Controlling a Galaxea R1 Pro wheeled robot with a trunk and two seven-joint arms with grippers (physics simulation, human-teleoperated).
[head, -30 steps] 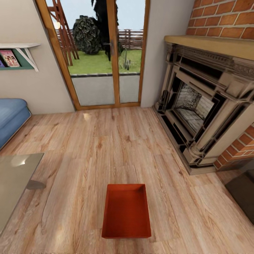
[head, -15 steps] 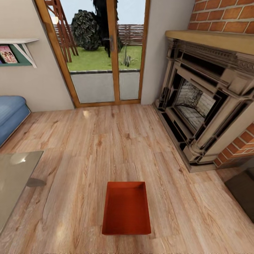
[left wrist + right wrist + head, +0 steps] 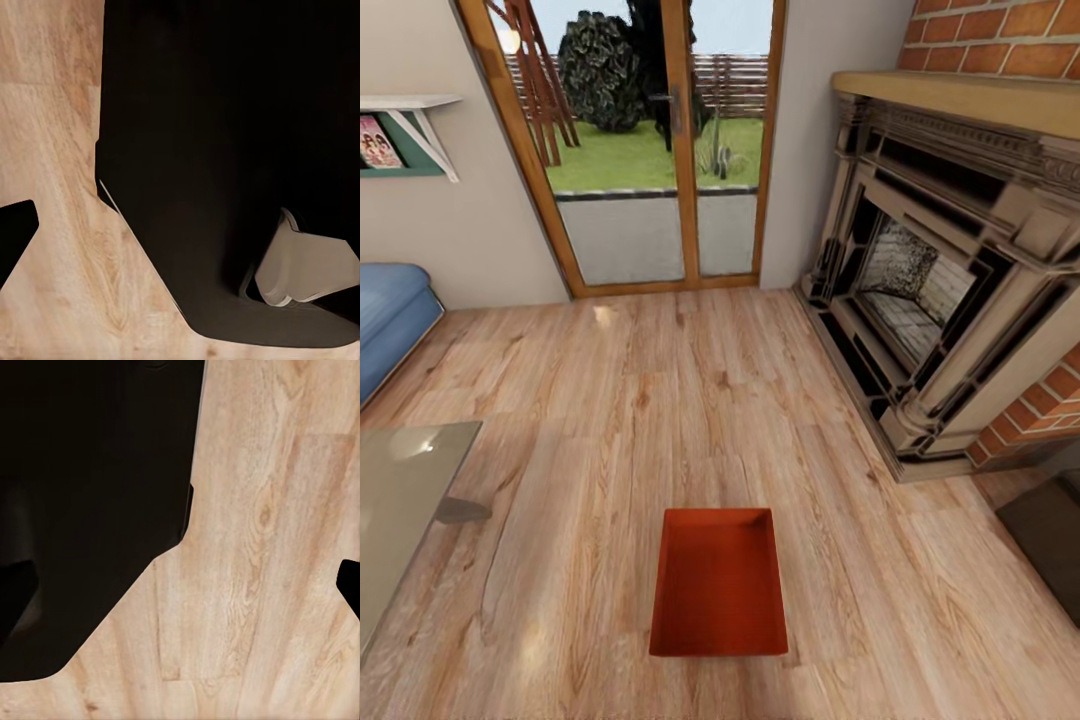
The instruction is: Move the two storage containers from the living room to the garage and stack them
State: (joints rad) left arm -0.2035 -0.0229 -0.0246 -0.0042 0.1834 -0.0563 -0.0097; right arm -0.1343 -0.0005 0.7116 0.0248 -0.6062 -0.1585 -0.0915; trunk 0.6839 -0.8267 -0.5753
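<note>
An orange-red storage container (image 3: 718, 583) is sitting on the light wood plank floor (image 3: 610, 420) of the living room, low in the middle of the head view, its open top facing up and nothing showing inside it. It is lying well apart from the things around it. To its left the corner of a glass coffee table (image 3: 405, 500) is catching a reflection, and beyond that the end of a blue sofa (image 3: 390, 310) is showing at the edge. Ahead, a wood-framed glass door (image 3: 650, 150) is looking out on grass, a dark bush and a fence. On the wall left of the door a white shelf (image 3: 410, 135) is carrying a pink picture book or card; any writing on it is too blurred to read. To the right a carved stone fireplace (image 3: 940, 290) is standing under a wooden mantel, with red brick (image 3: 1000, 40) above and beside it.

In the left wrist view and the right wrist view, black parts of the robot's body are hanging over the same wood planks (image 3: 277, 547). A small dark tip is poking in at one edge of each, but I cannot tell how far either pair of fingers is spread, or whether they are holding anything
</note>
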